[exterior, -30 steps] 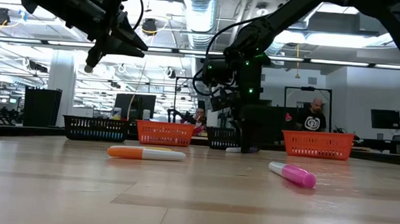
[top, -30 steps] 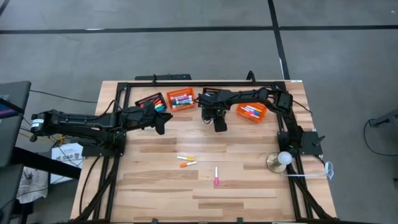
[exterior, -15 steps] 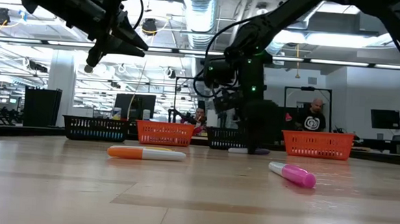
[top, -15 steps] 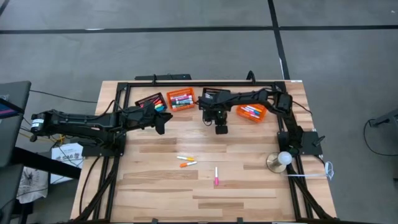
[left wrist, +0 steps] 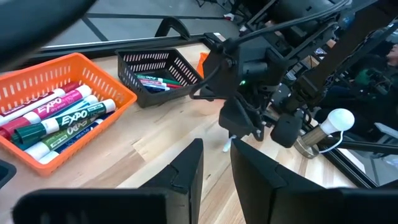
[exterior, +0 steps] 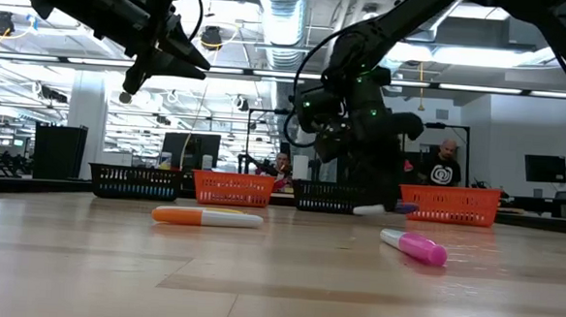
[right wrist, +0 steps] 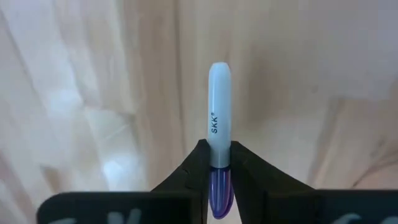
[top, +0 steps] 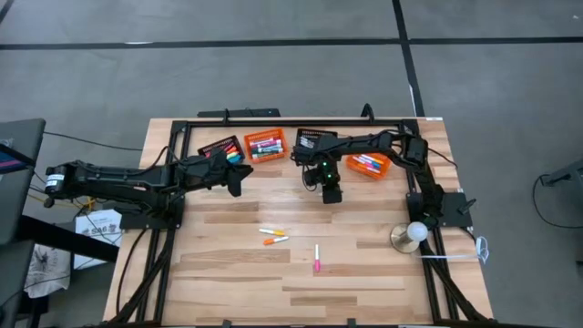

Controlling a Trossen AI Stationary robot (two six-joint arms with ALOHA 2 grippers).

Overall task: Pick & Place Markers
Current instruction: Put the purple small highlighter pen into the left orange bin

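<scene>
Right tool (right wrist: 216, 163) shifted rightward since earlier | now clamped on purple-capped marker (right wrist: 218, 118) | lifted off table (top: 364, 273)

Wooden counter (top: 364, 273), black frame along its edges. On it: black basket (top: 219, 147), orange basket (top: 265, 145), second black basket (top: 310, 138), second orange basket (top: 369, 165); loose markers: one yellow-capped, one orange-capped (top: 272, 236), one pink-capped (top: 317, 258); round lamp (top: 412, 235).

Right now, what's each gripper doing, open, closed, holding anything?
Left gripper: fingers nearly closed, empty, raised above the table.
Right gripper: closed on a white marker with a purple cap.
</scene>
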